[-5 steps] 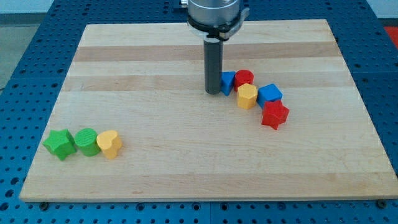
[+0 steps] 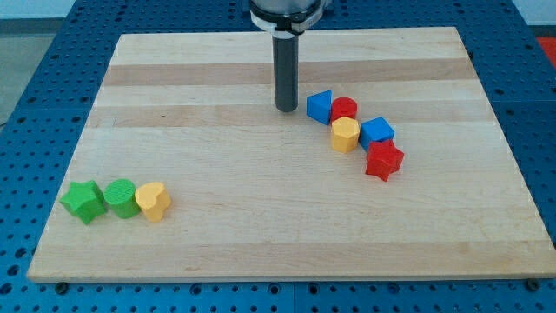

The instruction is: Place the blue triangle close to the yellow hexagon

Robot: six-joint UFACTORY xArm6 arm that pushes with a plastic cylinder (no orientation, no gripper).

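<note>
The blue triangle (image 2: 320,107) lies right of the board's middle, touching a red cylinder (image 2: 344,110) on its right. The yellow hexagon (image 2: 346,135) sits just below and to the right of the triangle, very close to it. My tip (image 2: 287,109) stands a little to the left of the blue triangle, with a small gap between them.
A blue block (image 2: 377,132) and a red star-like block (image 2: 384,161) trail off to the lower right of the hexagon. At the lower left a green star (image 2: 83,201), a green cylinder (image 2: 121,198) and a yellow heart (image 2: 154,201) stand in a row on the wooden board (image 2: 217,243).
My tip has moved to the left, away from the blue triangle, which now shows in full. The blue triangle and the red cylinder have shifted slightly; the other blocks have not visibly moved.
</note>
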